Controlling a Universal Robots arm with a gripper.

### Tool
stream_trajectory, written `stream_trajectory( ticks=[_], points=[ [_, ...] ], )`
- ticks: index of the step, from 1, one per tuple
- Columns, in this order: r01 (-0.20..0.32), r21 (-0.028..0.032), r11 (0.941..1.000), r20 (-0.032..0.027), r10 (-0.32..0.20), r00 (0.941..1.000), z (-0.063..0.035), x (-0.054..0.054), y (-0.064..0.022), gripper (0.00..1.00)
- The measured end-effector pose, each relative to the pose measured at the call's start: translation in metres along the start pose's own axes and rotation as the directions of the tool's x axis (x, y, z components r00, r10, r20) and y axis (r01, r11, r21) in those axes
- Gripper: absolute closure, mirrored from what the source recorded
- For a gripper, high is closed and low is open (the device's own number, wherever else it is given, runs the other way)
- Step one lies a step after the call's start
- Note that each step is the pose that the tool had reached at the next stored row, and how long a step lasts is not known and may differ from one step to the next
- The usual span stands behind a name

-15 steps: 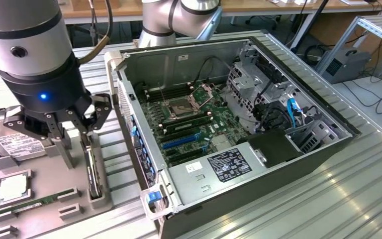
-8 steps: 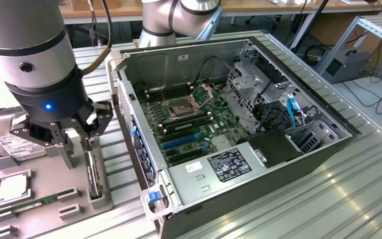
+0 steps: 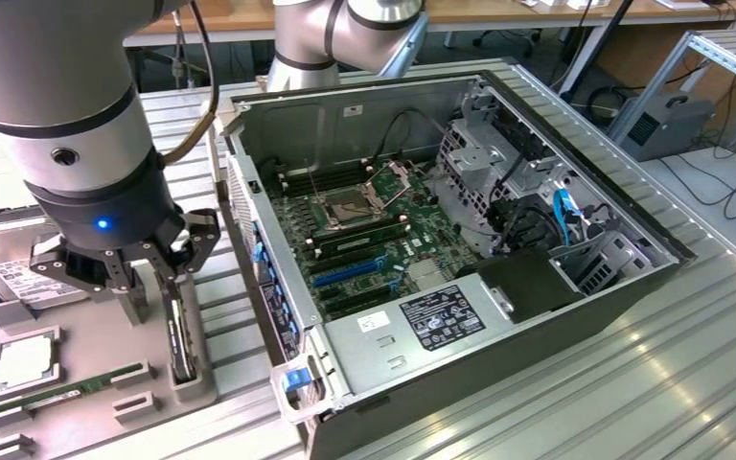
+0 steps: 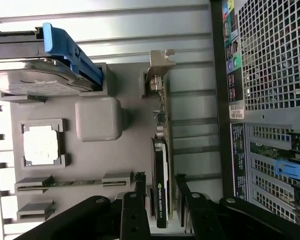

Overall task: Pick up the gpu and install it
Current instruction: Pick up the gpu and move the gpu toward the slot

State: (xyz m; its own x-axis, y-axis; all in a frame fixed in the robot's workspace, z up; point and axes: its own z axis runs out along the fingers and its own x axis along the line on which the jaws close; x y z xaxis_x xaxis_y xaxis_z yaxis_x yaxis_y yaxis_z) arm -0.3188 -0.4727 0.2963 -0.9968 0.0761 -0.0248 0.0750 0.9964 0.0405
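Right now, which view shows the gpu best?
The wrist view: the gpu runs full length, bracket included, between the fingers of the open pincer. The exterior view catches its thin dark edge.

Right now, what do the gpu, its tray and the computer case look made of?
The gpu: dark board with a black, slightly glossy shroud, probably plastic; its bracket looks like bare silver sheet metal, bent at the tip. The tray: matte grey, likely moulded or printed plastic. The computer case: perforated grey sheet metal.

Ribbed metal table (image 3: 675, 383): open computer case (image 3: 342, 120), grey parts tray (image 3: 100, 436).
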Motion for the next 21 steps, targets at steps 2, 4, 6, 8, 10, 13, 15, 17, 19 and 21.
stream_trajectory(
  ticks=[2,4,6,8,10,13,15,17,19,21],
  points=[
    [0.000,-0.0003,1.0000,-0.0002,0.000,1.0000,0.0001,0.000,0.0000,0.64],
    [0.000,-0.0006,1.0000,-0.0001,0.000,1.0000,0.0002,0.000,0.0000,0.64],
    [0.000,-0.0010,1.0000,0.0003,0.000,1.0000,0.0021,0.000,0.0000,0.64],
    [0.000,-0.0006,1.0000,-0.0001,0.000,1.0000,0.0069,0.000,-0.0003,0.64],
    [0.000,-0.0006,1.0000,-0.0001,0.000,1.0000,0.0131,0.000,-0.0005,0.64],
    [0.000,-0.0004,1.0000,-0.0003,0.000,1.0000,0.0174,0.000,-0.0007,0.64],
    [0.000,-0.0006,1.0000,-0.0002,0.000,1.0000,0.0177,-0.002,-0.0005,0.64],
    [0.000,-0.0007,1.0000,-0.0002,0.000,1.0000,0.0209,-0.004,-0.0005,0.64],
    [0.000,-0.0007,1.0000,-0.0002,0.000,1.0000,0.0255,-0.004,-0.0007,0.64],
    [0.000,-0.0006,1.0000,-0.0003,0.000,1.0000,0.0293,-0.004,-0.0008,0.64]
  ],
)
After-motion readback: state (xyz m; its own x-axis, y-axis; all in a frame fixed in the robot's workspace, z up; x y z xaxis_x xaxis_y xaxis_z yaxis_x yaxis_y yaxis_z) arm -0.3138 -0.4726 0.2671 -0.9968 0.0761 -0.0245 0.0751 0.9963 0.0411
